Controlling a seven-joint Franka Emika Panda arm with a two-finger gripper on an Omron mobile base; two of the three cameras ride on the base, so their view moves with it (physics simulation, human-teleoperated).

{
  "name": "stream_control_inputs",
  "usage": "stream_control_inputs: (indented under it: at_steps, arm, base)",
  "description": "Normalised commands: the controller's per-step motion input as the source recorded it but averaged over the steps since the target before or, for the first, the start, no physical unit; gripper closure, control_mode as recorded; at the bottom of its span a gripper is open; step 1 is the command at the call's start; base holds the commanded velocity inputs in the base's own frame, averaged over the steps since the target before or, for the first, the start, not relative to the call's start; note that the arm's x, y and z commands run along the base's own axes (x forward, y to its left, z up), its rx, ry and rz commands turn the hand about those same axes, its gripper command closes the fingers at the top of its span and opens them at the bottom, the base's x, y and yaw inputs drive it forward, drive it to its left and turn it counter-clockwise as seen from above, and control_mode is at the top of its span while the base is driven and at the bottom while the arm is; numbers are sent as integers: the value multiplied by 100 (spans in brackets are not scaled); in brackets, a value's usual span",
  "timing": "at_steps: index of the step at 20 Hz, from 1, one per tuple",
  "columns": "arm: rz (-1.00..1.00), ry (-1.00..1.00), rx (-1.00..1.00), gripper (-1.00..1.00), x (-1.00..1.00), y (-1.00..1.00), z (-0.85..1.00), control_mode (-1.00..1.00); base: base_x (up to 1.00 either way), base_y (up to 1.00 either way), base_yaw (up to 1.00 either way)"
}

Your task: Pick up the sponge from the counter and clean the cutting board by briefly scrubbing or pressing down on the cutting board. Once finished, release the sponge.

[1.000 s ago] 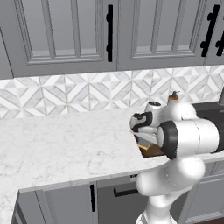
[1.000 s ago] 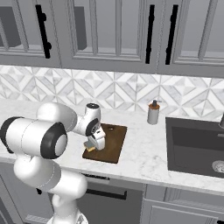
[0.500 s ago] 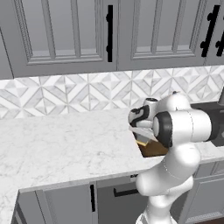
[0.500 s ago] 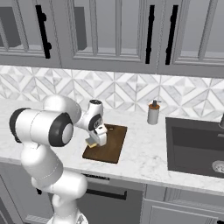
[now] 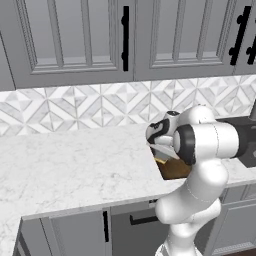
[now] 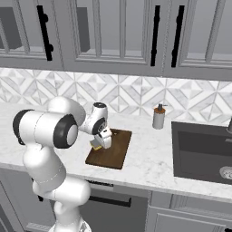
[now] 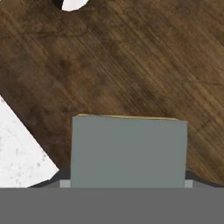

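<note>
The dark brown cutting board point(image 6: 113, 150) lies on the white counter point(image 6: 149, 163). My gripper point(image 6: 101, 141) hangs low over the board's left part, shut on the sponge point(image 6: 95, 144). In the hand view the sponge's grey face point(image 7: 129, 151) sits between the fingertips point(image 7: 57, 176), with a thin yellow edge along its top. Wood grain of the cutting board point(image 7: 131, 65) spreads behind it, with the board's hole point(image 7: 72, 3) at the top and a patch of counter point(image 7: 17, 148) at the left. Whether the sponge touches the board I cannot tell. In the left base view my arm hides most of the cutting board point(image 5: 174, 169).
A soap dispenser point(image 6: 158, 118) stands right of the board by the backsplash. The dark sink point(image 6: 204, 152) is set into the counter farther right. A wide stretch of counter point(image 5: 75, 170) lies left of the board. Wall cabinets hang above.
The arm's elbow has swung and the hand has shifted slightly over the board toward the backsplash. The sponge stays in the gripper.
</note>
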Motion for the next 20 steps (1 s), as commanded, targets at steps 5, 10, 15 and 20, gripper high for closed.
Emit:
stream_control_inputs:
  at_steps: [5,10,15,20]
  arm:
    - [0,-16,0,100,34,0,-24,-100]
    - [0,-13,0,100,39,2,-25,-100]
    - [0,-4,0,100,43,1,-22,-100]
    - [0,-3,0,100,51,3,-21,-100]
  base:
    - [0,0,0]
    - [0,0,0]
    - [0,0,0]
    - [0,0,0]
